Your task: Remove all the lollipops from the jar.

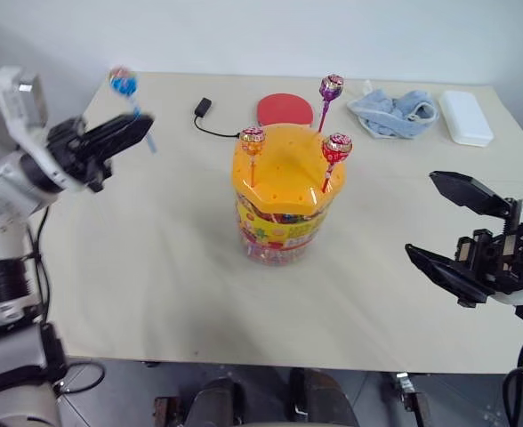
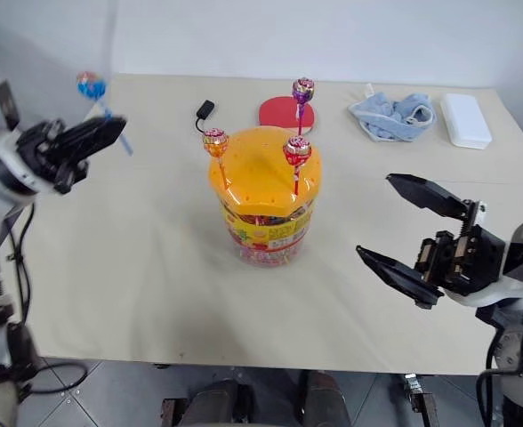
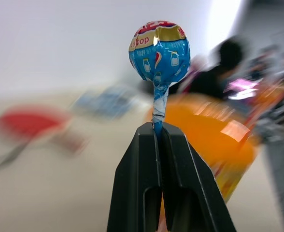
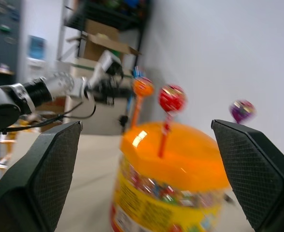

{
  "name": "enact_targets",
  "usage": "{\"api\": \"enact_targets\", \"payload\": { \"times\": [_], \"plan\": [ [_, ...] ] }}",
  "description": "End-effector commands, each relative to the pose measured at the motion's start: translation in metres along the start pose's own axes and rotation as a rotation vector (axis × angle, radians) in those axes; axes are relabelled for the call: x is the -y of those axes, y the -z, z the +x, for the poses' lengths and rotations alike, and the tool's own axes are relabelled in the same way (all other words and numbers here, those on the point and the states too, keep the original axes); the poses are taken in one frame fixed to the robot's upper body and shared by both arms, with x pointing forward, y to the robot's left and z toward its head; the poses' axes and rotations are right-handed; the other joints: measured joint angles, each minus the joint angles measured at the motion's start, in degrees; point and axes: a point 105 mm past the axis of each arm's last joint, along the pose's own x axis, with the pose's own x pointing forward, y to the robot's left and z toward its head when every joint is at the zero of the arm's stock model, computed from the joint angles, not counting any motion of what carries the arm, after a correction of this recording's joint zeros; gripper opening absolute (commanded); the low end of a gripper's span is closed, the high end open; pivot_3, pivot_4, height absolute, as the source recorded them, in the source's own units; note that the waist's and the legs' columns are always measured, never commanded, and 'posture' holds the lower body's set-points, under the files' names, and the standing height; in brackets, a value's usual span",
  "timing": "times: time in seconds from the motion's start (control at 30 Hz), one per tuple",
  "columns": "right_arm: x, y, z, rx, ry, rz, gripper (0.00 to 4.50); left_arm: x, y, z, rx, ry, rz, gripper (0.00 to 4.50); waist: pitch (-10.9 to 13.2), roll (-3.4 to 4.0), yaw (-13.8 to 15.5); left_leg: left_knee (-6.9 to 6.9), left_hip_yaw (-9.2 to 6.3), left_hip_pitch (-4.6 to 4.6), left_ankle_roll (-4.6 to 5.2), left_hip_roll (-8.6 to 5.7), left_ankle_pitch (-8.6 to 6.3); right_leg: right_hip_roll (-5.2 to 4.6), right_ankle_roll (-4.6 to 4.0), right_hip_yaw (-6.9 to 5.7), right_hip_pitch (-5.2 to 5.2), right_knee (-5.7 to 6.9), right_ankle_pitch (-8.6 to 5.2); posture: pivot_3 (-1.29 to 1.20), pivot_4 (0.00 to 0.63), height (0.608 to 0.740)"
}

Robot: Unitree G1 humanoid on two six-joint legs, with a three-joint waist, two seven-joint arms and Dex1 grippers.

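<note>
The blue pop [image 1: 123, 83] is clamped by its stick between the fully closed fingers [image 3: 142, 179] of the L gripper [image 1: 133, 126], held up over the table's [image 1: 155, 267] left part, well apart from the jar [image 1: 284, 200]. The wrapped head is seen above the fingertips, stick tilted.

The jar is stood upright near table centre, orange lid on. Three pops are stuck in the lid: orange [image 1: 252, 140] at the jar's left, red [image 1: 336, 148] at its right, purple [image 1: 331, 87] at the far side.

The R gripper [image 1: 457, 227] is held off to the jar's right, over the table's right part, fingers spread wide, nothing gripped.

Behind the jar are seen a red disc [image 1: 284, 109], a black plug w/ cable [image 1: 203, 108], a blue cloth [image 1: 393, 112] and a white box [image 1: 465, 116].
</note>
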Motion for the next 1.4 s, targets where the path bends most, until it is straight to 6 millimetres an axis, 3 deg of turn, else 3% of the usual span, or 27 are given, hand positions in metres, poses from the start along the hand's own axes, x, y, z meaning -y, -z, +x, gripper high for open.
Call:
{"api": "enact_targets", "payload": {
  "times": [0.03,0.1,0.17,0.33,0.43,0.77,0.9,0.93,0.97,1.03,1.13,1.23,1.4],
  "plan": [
    [-0.012,0.006,0.004,-0.035,-0.139,0.000,4.50,-0.019,0.034,-0.048,-0.232,-0.234,0.027,0.05,0.0,-0.05,0.0,0.01,-0.02,-0.05,0.00,0.02,0.00,0.01,0.00,-0.02,-0.03,-0.01,0.00,0.00,0.150,0.740],
    [-0.015,0.020,-0.001,-0.115,-0.208,0.020,4.50,-0.025,0.062,-0.077,-0.342,-0.387,-0.008,0.05,0.0,-0.08,0.2,-0.03,0.00,-0.05,0.01,0.01,-0.03,-0.13,-0.01,0.00,-0.04,-0.03,-0.01,0.00,0.150,0.740],
    [-0.014,0.029,-0.007,-0.158,-0.227,0.049,4.50,-0.021,0.078,-0.092,-0.377,-0.472,-0.048,0.05,0.0,-0.19,0.5,-0.02,-0.06,-0.07,0.09,0.00,-0.09,-0.35,-0.01,0.00,-0.02,-0.05,0.00,0.00,0.150,0.740],
    [-0.010,0.040,-0.019,-0.199,-0.229,0.089,4.50,0.002,0.111,-0.104,-0.453,-0.512,-0.119,0.05,-0.1,-0.30,1.5,0.00,-0.22,-0.05,0.05,-0.02,-0.13,-0.63,-0.02,-0.02,0.03,-0.11,0.00,0.00,0.150,0.740],
    [-0.008,0.042,-0.025,-0.219,-0.233,0.086,4.50,0.006,0.123,-0.117,-0.533,-0.560,-0.140,0.05,-0.1,-0.28,1.3,-0.03,-0.21,-0.02,0.02,-0.02,-0.15,-0.66,-0.08,-0.05,0.01,-0.08,-0.04,0.00,0.150,0.740],
    [0.013,0.030,-0.034,-0.169,-0.084,0.047,4.50,0.007,0.126,-0.127,-0.563,-0.554,-0.150,2.63,-0.1,-0.11,0.2,-0.10,-0.16,0.10,-0.03,0.00,-0.16,-0.67,-0.19,-0.06,0.00,-0.07,-0.10,0.00,0.150,0.740],
    [0.023,0.014,-0.042,-0.141,-0.005,0.045,4.50,-0.001,0.104,-0.145,-0.517,-0.507,-0.070,3.83,-0.1,-0.09,0.1,-0.11,-0.16,0.09,-0.06,0.00,-0.17,-0.68,-0.24,-0.07,-0.05,-0.06,-0.12,0.00,0.150,0.740],
    [0.025,0.011,-0.044,-0.149,0.012,0.042,4.50,-0.004,0.091,-0.146,-0.475,-0.476,-0.001,4.11,-0.1,-0.09,0.1,-0.12,-0.15,0.09,-0.06,0.00,-0.17,-0.68,-0.26,-0.07,-0.06,-0.06,-0.13,0.00,0.150,0.740],
    [0.026,0.008,-0.046,-0.154,0.026,0.040,4.50,-0.004,0.076,-0.144,-0.410,-0.422,0.055,4.11,-0.1,-0.09,0.0,-0.13,-0.15,0.08,-0.07,0.01,-0.18,-0.68,-0.29,-0.09,-0.10,-0.05,-0.15,0.00,0.150,0.740],
    [0.028,0.007,-0.048,-0.152,0.046,0.037,4.50,0.001,0.049,-0.133,-0.292,-0.306,0.149,4.11,-0.1,-0.10,0.1,-0.12,-0.14,0.03,-0.08,0.01,-0.18,-0.69,-0.32,-0.11,-0.15,-0.04,-0.17,0.00,0.150,0.740],
    [0.027,0.010,-0.049,-0.148,0.071,0.027,4.50,0.016,0.016,-0.094,-0.174,-0.084,0.243,4.11,-0.1,-0.13,0.7,-0.09,-0.17,0.01,-0.06,-0.04,-0.18,-0.80,-0.30,-0.19,-0.12,-0.04,-0.16,0.00,0.150,0.740],
    [0.026,0.009,-0.048,-0.145,0.081,0.020,4.50,0.046,0.000,-0.039,-0.130,0.176,0.289,4.47,-0.1,-0.08,1.1,-0.11,-0.17,-0.01,-0.02,-0.12,-0.16,-0.85,-0.22,-0.19,-0.10,0.04,-0.11,0.00,0.150,0.740],
    [0.026,0.005,-0.051,-0.161,0.095,-0.010,4.50,0.092,-0.010,0.048,0.003,0.505,0.373,4.49,-0.1,-0.02,1.6,-0.04,-0.18,-0.05,0.19,-0.48,-0.05,-0.89,-0.03,-0.26,-0.01,0.21,-0.01,0.00,0.150,0.740]
  ]
}}
